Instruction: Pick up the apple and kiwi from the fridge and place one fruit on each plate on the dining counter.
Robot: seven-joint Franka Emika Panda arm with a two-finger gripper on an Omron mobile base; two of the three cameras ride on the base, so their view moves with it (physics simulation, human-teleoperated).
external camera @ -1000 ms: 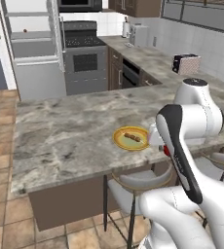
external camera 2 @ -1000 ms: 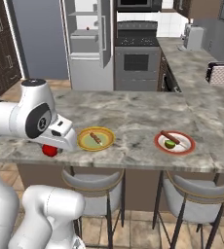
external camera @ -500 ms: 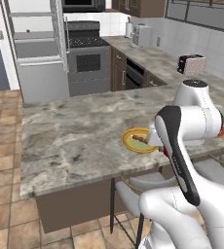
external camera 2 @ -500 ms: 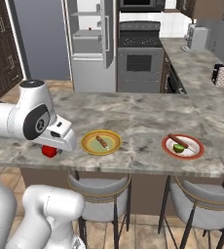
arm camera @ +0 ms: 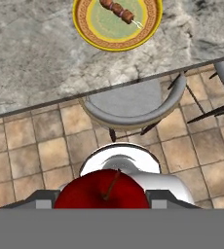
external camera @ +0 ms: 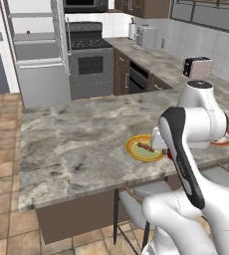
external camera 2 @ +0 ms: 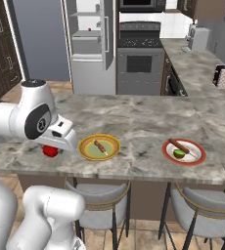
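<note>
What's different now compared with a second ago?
Mostly the viewpoint: the base drove closer to the dining counter, so the whole scene shifted in both base views. The gripper still holds the apple beside the yellow plate. The kiwi stays on the red-rimmed plate.

Bright, even light (soft, slightly blurry)

Apple [arm camera: 103,195] btm half cut off; fingers [arm camera: 42,200] mostly hidden.
</note>
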